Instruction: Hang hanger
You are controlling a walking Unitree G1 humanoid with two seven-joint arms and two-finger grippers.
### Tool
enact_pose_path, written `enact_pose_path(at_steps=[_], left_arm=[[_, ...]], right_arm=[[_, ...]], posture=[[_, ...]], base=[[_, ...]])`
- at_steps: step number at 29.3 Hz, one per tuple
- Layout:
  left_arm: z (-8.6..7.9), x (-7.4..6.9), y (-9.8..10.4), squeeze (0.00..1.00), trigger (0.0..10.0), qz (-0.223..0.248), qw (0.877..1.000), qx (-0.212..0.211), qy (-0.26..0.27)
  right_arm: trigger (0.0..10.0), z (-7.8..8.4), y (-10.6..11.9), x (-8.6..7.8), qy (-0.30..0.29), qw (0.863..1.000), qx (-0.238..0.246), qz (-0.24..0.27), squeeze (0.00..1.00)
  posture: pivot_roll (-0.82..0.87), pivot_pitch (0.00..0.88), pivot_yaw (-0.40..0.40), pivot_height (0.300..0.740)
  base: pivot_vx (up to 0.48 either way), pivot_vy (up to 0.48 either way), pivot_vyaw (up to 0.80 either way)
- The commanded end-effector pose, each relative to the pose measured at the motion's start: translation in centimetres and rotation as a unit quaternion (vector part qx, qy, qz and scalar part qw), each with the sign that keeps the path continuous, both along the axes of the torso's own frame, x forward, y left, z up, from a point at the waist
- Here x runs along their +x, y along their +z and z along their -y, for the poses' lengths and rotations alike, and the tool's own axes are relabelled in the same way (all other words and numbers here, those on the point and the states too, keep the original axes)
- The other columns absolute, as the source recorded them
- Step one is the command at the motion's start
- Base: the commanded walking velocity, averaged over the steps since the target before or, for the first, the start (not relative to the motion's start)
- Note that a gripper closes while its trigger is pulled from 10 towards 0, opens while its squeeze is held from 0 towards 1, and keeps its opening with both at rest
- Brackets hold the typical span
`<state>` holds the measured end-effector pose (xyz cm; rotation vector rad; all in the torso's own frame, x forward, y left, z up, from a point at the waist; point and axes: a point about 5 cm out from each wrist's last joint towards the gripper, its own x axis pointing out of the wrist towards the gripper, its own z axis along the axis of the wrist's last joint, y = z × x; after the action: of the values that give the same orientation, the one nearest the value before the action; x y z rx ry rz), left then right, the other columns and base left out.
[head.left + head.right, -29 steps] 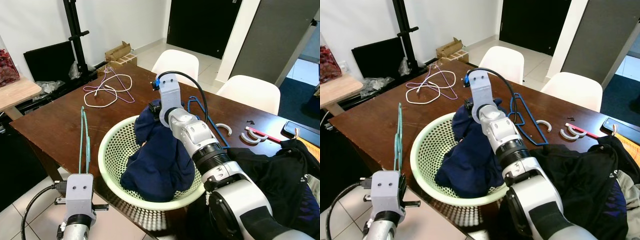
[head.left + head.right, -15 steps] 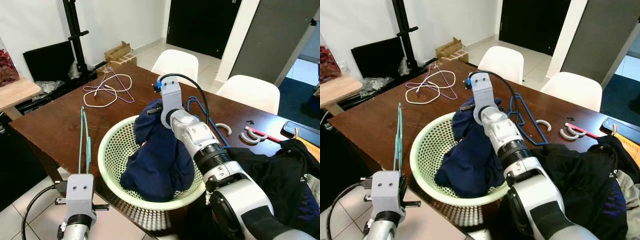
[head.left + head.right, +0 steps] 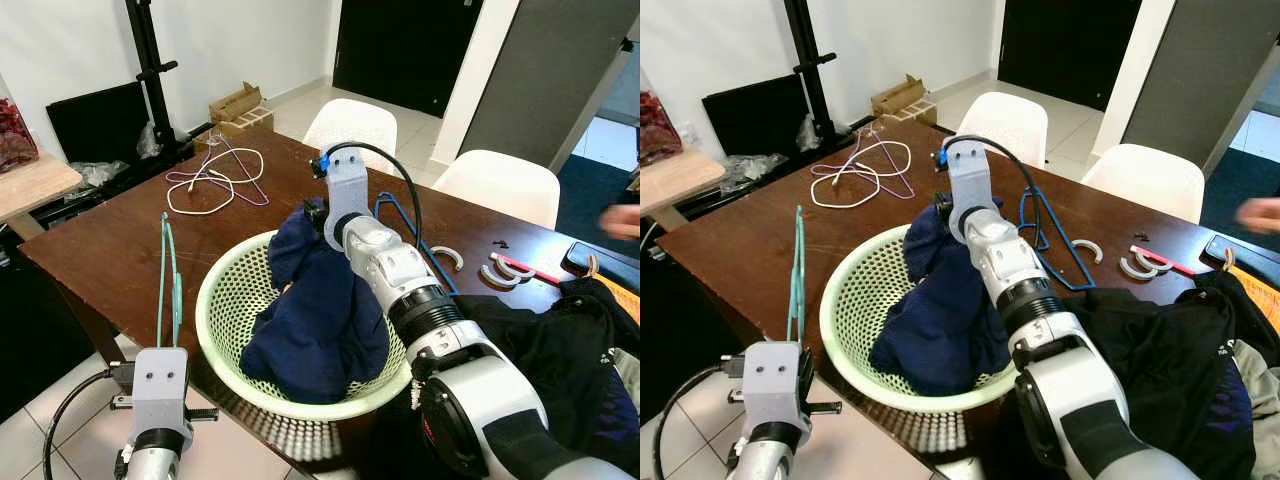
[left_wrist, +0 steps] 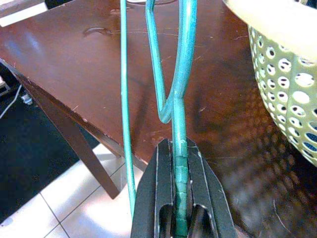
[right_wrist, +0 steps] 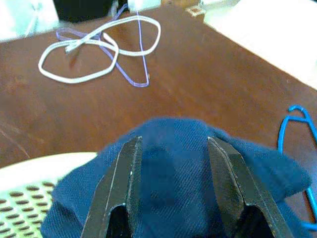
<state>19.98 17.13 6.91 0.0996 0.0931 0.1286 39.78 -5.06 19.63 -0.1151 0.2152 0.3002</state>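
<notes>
A dark wooden table [image 3: 110, 240] stood in a tiled room, its near corner jutting toward the robot with open floor to the left of that edge. The left gripper [image 4: 179, 218] hovered low beside the corner, fingers pressed together on a green hanger [image 3: 168, 280] that rose upright over the table's edge, just beside a pale green basket [image 3: 228, 310]. The basket sat at the near edge, holding a navy garment [image 3: 320, 310]. The right gripper [image 5: 171, 193] hung over the garment's top with its fingers spread, the cloth between them. A blue hanger [image 3: 1045, 235] lay beyond the basket; white and purple hangers [image 3: 215, 178] lay overlapping toward the far left edge
</notes>
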Motion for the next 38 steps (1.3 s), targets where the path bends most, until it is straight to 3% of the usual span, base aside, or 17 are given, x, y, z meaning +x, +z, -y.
enact_pose_path(at_steps=[1,11,12,13,19,26,27,29,30,35,37,38], left_arm=[[0.9,-0.2,-0.7,0.00,10.0,-0.020,1.000,-0.013,-0.012],[1.0,-0.3,-0.6,0.00,10.0,-0.019,1.000,-0.015,-0.010],[1.0,-0.3,-0.6,0.00,10.0,-0.019,1.000,-0.015,-0.010],[1.0,-0.3,-0.6,0.00,10.0,-0.019,1.000,-0.015,-0.010],[1.0,-0.3,-0.6,0.00,10.0,-0.019,1.000,-0.016,-0.010],[1.0,-0.2,-0.7,0.00,10.0,-0.020,1.000,-0.016,-0.011],[1.0,-0.2,-0.7,0.00,10.0,-0.020,1.000,-0.016,-0.010],[1.0,-0.2,-0.7,0.00,10.0,-0.020,1.000,-0.016,-0.010],[0.9,-0.2,-0.7,0.00,10.0,-0.018,1.000,-0.016,-0.007],[0.9,-0.1,-0.7,0.00,10.0,-0.017,1.000,-0.016,-0.006],[0.8,0.0,-0.7,0.00,10.0,-0.016,1.000,-0.016,-0.004],[0.8,0.1,-0.7,0.00,10.0,-0.016,1.000,-0.017,-0.004]], right_arm=[[10.0,-0.5,-0.8,-0.1,0.005,1.000,-0.016,-0.021,0.00],[10.0,-0.1,-2.1,-0.1,-0.005,0.998,-0.043,-0.045,0.00],[7.9,-0.1,-2.1,-0.1,-0.004,0.998,-0.045,-0.046,0.00],[0.0,-0.1,-2.0,-0.1,-0.002,0.998,-0.047,-0.043,0.00],[0.0,-0.1,-1.9,0.0,0.002,0.998,-0.046,-0.035,0.00],[0.0,-0.7,-0.1,0.2,0.026,1.000,0.000,0.014,0.00],[0.0,-1.2,1.6,0.2,0.060,0.996,0.041,0.045,0.00],[0.0,-1.4,2.3,0.2,0.076,0.994,0.060,0.057,0.00],[0.0,-1.7,4.5,-0.1,0.128,0.979,0.132,0.084,0.00],[0.0,-1.6,5.9,-0.3,0.159,0.966,0.177,0.099,0.00],[0.0,1.9,13.5,-1.0,0.241,0.894,0.335,0.174,0.00],[0.0,3.8,16.5,-1.5,0.268,0.858,0.385,0.210,0.00]], posture=[[0.15,0.000,-0.091,0.740],[0.15,0.000,-0.100,0.740],[0.15,0.000,-0.100,0.740],[0.15,0.000,-0.097,0.740],[0.15,0.000,-0.098,0.740],[0.15,0.000,-0.096,0.740],[0.16,0.000,-0.097,0.740],[0.16,0.000,-0.097,0.740],[0.16,0.000,-0.096,0.740],[0.16,0.000,-0.096,0.740],[0.16,0.000,-0.101,0.740],[0.16,0.000,-0.102,0.740]], base=[[0.000,0.000,0.00],[0.000,0.000,0.00],[0.000,0.000,0.00],[0.000,0.000,0.00],[0.000,0.000,0.00],[0.000,0.000,0.00],[0.000,0.000,0.00],[0.000,0.000,0.00],[0.000,0.000,0.00],[0.000,0.000,0.00],[0.000,0.000,0.00],[0.000,0.000,0.00]])
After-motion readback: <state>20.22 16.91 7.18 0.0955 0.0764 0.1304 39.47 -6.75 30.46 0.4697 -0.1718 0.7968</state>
